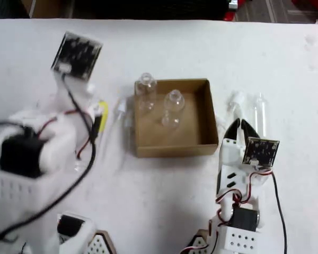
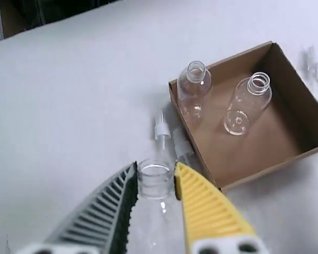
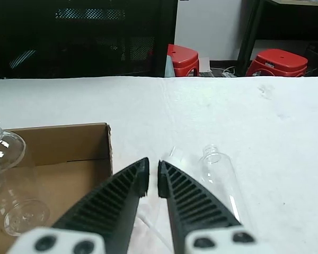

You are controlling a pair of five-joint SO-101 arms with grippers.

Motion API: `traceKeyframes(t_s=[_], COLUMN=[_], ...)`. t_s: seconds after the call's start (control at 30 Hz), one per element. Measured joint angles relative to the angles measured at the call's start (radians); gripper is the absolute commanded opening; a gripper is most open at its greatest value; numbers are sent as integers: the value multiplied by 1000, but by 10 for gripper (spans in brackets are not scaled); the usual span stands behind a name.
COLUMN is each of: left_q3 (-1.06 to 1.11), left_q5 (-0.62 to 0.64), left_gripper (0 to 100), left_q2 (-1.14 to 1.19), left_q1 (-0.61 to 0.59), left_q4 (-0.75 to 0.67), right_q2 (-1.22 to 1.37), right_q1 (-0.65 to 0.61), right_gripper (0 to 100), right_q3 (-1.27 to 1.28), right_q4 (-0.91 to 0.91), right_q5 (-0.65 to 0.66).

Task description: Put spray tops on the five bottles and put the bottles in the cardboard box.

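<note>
**Left tool** (image 2: 155,174): one ribbed grey finger and one ribbed yellow finger, clamped on the neck of a clear bottle (image 2: 155,186). The bottle is thin, glossy plastic with an open round mouth and no top. It is held well above the counter (image 1: 164,190), just beside the box's near corner.

**Spray tops** (image 2: 161,127) (image 2: 181,148): two white moulded pieces with slim stems, lying loose on the counter between the held bottle and the box wall. A third (image 2: 315,57) lies past the far side of the box.

**Cardboard box** (image 2: 278,135): shallow, square, plain brown board, open at the top. Two clear round-shouldered bottles (image 2: 193,87) (image 2: 248,100) stand inside, both with bare threaded necks.

**Right tool** (image 3: 153,177): ribbed black fingers all but together, gripping nothing. It is poised near a slim clear bottle (image 3: 218,172) that lies on its side on the counter, apart from the box.

**Step in hand**, as I judge it: packing the held bottle into the box. Next, a top needs picking up by its head, its stem fed into the mouth, and the top seated while the left tool steadies the slippery neck. The boxed pair appear to need tops too.
</note>
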Motion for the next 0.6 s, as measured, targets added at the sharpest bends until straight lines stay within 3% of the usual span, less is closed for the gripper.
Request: traceKeyframes(t_s=[0.23,0.37,0.6], left_q3=[285,493,855], left_q5=[0,3,203], left_gripper=[21,21,21], left_q2=[-325,-497,-770], left_q1=[3,80,245], left_q4=[-204,-351,-677], right_q2=[0,0,0], right_q1=[0,0,0], right_gripper=[17,17,17], right_q3=[0,0,0], right_q4=[0,0,0], right_q5=[0,0,0])
